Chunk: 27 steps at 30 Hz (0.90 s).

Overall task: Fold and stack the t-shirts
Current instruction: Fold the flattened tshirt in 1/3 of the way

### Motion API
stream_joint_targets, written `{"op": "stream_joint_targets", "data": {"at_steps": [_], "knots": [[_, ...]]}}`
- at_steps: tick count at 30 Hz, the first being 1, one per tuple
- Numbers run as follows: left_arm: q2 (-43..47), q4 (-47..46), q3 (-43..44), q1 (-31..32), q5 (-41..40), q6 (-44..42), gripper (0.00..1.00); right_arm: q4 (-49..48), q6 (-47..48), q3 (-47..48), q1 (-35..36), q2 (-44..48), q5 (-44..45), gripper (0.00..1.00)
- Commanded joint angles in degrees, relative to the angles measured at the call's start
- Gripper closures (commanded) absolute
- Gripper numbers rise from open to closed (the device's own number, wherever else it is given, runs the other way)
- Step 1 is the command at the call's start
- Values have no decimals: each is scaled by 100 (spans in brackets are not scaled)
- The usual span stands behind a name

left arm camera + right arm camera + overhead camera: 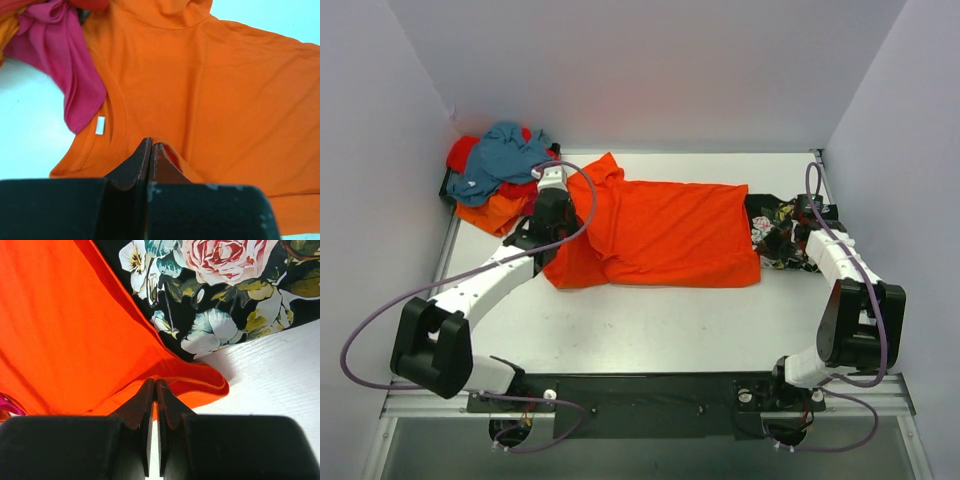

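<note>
A bright orange t-shirt (pixel 665 232) lies spread across the middle of the table. My left gripper (pixel 560 208) sits at its left end, shut, with a fold of orange cloth (pixel 172 157) pinched at its fingertips (pixel 151 143) just below the collar and white label (pixel 100 125). My right gripper (pixel 782 243) is at the shirt's right end, shut on the orange hem (pixel 200 382) at its tips (pixel 155 384). A black floral t-shirt (pixel 772 222) (pixel 215 295) lies right behind that corner. Teal, red and orange t-shirts are heaped at the back left (pixel 500 168), with a magenta one (pixel 60 60) among them.
White walls close in the table on the left, back and right. The heap fills the back left corner. Bare white tabletop (pixel 660 325) lies between the orange shirt and the arm bases at the near edge.
</note>
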<state>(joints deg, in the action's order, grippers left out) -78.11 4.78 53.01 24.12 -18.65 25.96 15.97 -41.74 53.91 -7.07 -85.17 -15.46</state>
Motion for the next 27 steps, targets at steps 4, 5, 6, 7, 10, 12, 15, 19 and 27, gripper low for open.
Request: {"op": "stream_joint_targets", "data": {"at_steps": [4, 5, 6, 7, 10, 12, 15, 19, 27], "knots": [[-705, -381, 867, -30, 354, -407, 100, -41, 60, 208, -84, -202, 96, 100], [-845, -337, 947, -30, 345, -468, 100, -76, 78, 208, -93, -202, 70, 100], [-899, -215, 1113, -39, 319, -477, 100, -94, 87, 182, -110, -167, 44, 100], [-969, -136, 1228, -39, 266, -530, 100, -146, 121, 155, -119, -158, 17, 100], [-953, -12, 1378, -118, 169, -600, 100, -173, 148, 155, -180, -62, 0, 100], [-847, 14, 1431, -144, 213, -705, 100, -182, 139, 181, -207, -70, -9, 100], [-759, 216, 1676, -127, 257, -820, 100, -217, 139, 278, -207, -149, -114, 100], [-803, 479, 1905, -118, 187, -882, 100, -304, 104, 322, -207, -220, -203, 100], [-917, 498, 1949, -136, 81, -961, 100, -331, 96, 489, -207, -430, -238, 100]]}}
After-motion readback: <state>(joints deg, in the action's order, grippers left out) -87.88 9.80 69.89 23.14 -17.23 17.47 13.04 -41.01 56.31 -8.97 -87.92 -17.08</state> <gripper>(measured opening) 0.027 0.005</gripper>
